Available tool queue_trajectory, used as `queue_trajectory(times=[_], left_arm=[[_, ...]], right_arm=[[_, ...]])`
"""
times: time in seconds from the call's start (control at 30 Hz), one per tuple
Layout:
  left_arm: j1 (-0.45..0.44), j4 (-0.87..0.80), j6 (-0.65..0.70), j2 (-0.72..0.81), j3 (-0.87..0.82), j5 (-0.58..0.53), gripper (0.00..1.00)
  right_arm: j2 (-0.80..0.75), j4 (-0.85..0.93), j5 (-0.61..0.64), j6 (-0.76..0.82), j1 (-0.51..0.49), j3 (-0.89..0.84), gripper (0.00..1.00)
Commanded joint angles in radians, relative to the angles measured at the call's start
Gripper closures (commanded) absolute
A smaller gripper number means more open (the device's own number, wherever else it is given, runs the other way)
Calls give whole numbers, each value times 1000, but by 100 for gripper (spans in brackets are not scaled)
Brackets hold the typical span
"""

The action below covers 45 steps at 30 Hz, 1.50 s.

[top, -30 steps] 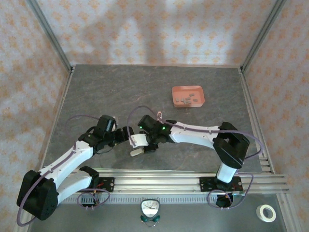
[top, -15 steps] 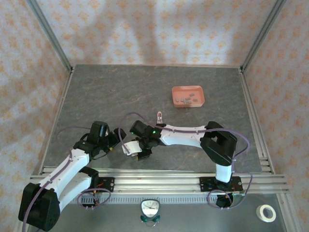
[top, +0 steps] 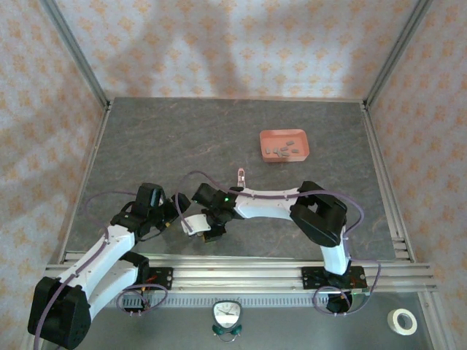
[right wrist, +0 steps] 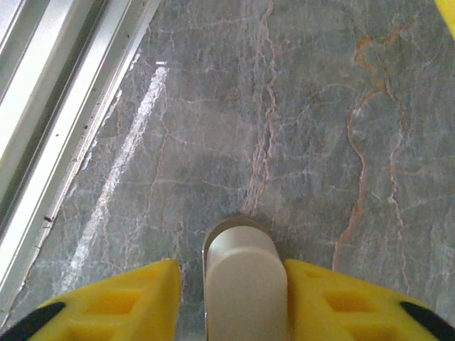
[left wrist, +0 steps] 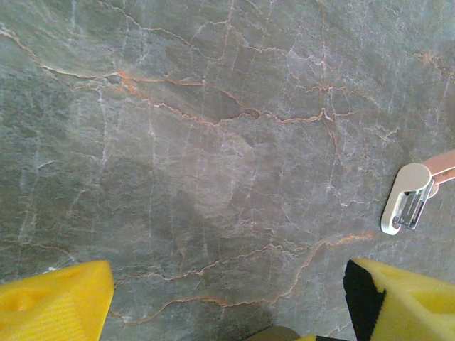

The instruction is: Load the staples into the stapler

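Staples (top: 283,152) in the tray (top: 284,133) lie well beyond and right of both arms; right end effector (top: 206,227) is closing on the stapler (top: 193,223), left end effector (left wrist: 227,305) gapes wide, empty.

right tool (right wrist: 245,284) closing, left tool (left wrist: 227,298) spread wide (both low, nearly meeting).

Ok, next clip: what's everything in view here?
Table: one, grey stone, under everything.
Tray: one, salmon-pink, far right of the table.
Staples: several, dark grey, in the tray.
Small item: one, pink and white, mid-table, apart from both arms.
White object: one, probably the stapler, near edge.
Clock: one, white, front ledge.
Tape roll: one, white, front right corner.
Left gripper: yellow fingers, open, empty.
Right gripper: yellow fingers, closing on the white object.
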<state>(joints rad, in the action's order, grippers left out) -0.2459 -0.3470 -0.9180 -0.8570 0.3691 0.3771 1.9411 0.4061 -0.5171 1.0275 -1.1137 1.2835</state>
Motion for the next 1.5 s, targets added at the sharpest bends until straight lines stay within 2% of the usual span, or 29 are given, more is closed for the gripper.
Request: queue_trajectory(times=[0.0,0.2,0.57,0.8,1.0,1.17,1.47], left_arm=[[10,-2,19,4,6,-14,15],[10,18,120,7,47,22,17],[-4,179,317,51,94,125,23],[-84,280,592,120,121,144,29],[-116,287,841,142,156,254,32],[-118,295,1026,155,165,394,36],[-131,190,1311,105,220,598,41]], right_arm=[[3,7,-21,-7,-1,28,65],[-82,-81,-8,-107,5,-50,76],[-375,-529,64,-507,68,-386,81],[-547,-692,131,-686,134,-558,81],[-645,-894,157,-856,196,-675,82],[-692,-969,125,-904,235,-722,82],[-718,-931,-14,-848,249,-702,82]])
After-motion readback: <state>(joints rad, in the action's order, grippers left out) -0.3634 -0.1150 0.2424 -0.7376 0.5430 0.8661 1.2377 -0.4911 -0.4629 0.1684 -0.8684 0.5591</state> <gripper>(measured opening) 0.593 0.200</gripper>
